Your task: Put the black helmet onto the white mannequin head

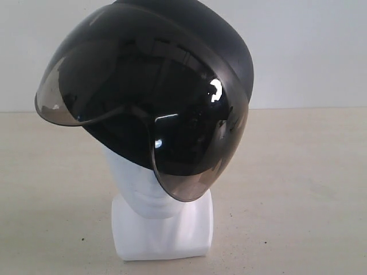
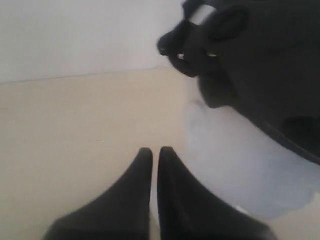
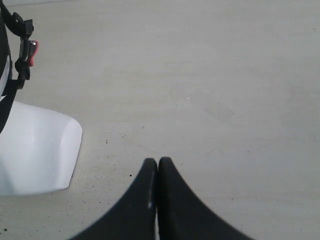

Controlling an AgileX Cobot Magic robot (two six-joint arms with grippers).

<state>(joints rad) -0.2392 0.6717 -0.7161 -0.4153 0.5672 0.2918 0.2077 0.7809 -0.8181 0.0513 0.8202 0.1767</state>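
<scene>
Exterior view: the black helmet (image 1: 172,74) sits tilted on the white mannequin head (image 1: 160,223). Left wrist view: the left gripper (image 2: 155,152), fingers pressed together, holds nothing beside it. Right wrist view: the right gripper (image 3: 158,162) likewise. Any levelling nudge should be gentle.

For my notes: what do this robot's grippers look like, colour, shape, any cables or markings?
Only the wrist views show them. The left gripper has two matte black fingers, broad at the base and curving to narrow rounded tips. The right gripper looks the same: plain black, same taper. No cables, markings or labels are visible, and the exterior view shows neither arm.
</scene>
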